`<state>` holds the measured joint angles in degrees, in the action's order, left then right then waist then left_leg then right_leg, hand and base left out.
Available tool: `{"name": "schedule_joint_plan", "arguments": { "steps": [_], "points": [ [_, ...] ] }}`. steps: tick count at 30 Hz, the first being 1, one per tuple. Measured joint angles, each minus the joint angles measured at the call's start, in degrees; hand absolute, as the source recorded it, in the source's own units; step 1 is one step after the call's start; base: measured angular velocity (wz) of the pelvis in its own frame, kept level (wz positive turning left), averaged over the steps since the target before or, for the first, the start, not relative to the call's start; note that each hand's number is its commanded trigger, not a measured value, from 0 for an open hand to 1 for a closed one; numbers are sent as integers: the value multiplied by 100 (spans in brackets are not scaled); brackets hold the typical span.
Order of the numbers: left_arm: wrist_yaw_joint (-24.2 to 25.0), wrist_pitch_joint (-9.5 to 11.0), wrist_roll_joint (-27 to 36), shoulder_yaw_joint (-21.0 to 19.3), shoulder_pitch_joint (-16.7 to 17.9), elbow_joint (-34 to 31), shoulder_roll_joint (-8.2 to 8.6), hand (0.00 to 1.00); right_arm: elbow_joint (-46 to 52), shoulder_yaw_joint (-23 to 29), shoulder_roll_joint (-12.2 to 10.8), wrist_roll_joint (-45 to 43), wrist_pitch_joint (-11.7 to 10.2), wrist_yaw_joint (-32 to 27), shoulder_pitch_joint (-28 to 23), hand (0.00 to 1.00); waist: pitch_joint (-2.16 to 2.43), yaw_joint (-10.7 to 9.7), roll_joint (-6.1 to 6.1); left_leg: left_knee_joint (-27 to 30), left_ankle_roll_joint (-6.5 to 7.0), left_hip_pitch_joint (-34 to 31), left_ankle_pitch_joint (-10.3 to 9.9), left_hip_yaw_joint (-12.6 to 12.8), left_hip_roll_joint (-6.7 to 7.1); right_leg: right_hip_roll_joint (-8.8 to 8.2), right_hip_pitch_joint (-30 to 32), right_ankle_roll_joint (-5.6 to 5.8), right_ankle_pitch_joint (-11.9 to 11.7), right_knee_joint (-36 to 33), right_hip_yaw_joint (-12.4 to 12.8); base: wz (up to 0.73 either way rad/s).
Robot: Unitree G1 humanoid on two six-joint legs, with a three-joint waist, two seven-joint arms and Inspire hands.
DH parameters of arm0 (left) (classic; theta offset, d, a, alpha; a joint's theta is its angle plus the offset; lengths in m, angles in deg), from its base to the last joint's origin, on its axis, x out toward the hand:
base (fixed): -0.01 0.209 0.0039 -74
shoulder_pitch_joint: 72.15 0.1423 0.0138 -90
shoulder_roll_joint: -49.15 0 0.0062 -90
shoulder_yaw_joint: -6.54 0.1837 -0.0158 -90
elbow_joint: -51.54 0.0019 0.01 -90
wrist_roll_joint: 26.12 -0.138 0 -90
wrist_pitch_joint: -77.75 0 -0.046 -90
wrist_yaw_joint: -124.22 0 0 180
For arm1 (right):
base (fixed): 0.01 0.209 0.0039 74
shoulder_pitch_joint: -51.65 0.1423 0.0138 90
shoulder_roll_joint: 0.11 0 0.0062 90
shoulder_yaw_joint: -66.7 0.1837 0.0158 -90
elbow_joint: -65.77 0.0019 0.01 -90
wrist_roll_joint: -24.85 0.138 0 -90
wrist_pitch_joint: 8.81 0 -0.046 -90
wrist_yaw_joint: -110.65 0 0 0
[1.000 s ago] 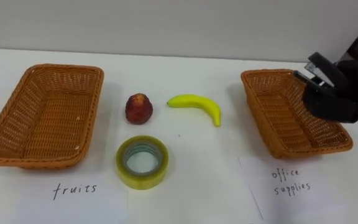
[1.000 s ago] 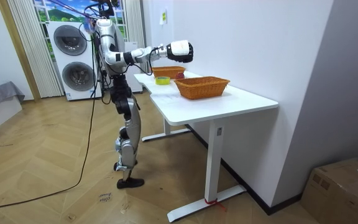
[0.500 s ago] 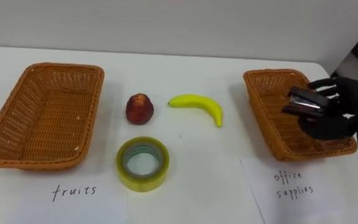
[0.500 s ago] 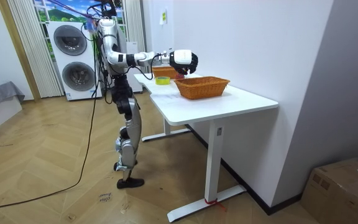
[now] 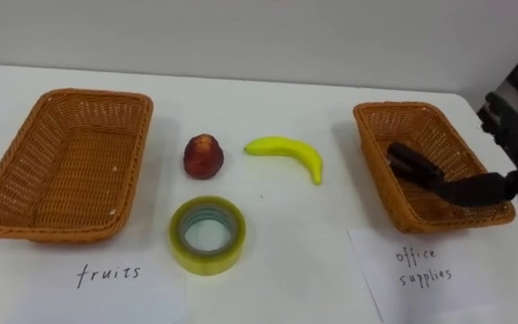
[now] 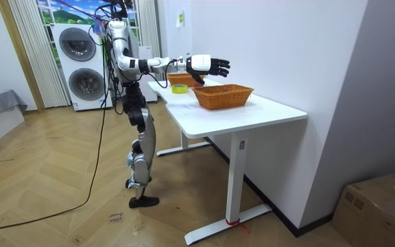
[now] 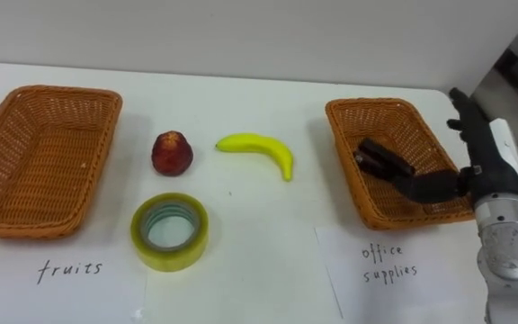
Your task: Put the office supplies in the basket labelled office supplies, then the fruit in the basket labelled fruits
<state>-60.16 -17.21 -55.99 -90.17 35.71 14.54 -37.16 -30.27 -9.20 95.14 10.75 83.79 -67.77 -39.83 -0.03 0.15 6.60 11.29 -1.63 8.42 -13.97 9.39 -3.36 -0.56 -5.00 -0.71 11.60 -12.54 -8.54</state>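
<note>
A black stapler (image 5: 410, 166) lies inside the right basket (image 5: 373, 135), the one labelled office supplies. My right hand (image 5: 513, 137) is open just past that basket's right rim, fingers pointing level and forward and thumb reaching over the rim toward the stapler, apart from it. On the white table (image 5: 268, 279) between the baskets lie a red apple (image 5: 203, 156), a yellow banana (image 5: 286, 151) and a yellow-green tape roll (image 5: 206, 236). The left basket (image 5: 25, 180), labelled fruits, has nothing in it.
Paper labels lie in front of the baskets: fruits (image 5: 108, 274) and office supplies (image 5: 421, 265). In the room view I stand at the table's long side with the right hand (image 6: 211, 66) stretched over the near basket (image 6: 223, 96). Washing machines (image 6: 81, 58) stand behind.
My right hand opened and let go of the stapler, which dropped into the office supplies basket. The hand drew back a little to the right of the basket.
</note>
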Motion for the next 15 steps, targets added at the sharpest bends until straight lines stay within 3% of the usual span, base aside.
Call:
{"name": "schedule_joint_plan", "arguments": {
  "steps": [5,15],
  "points": [
    [17,-1,-23,-12,41,3,1,0,0,9,0,-1,-2,-12,-58,0,22,-7,-27,0,0,-5,0,-8,0,0,-5,1,0,11,-5,0],
    [14,-65,-12,-11,72,4,1,0,1,8,0,2,-2,-12,-71,0,23,-7,-36,4,0,0,0,-16,0,-4,-9,0,-1,-4,-12,0]
  ]
}}
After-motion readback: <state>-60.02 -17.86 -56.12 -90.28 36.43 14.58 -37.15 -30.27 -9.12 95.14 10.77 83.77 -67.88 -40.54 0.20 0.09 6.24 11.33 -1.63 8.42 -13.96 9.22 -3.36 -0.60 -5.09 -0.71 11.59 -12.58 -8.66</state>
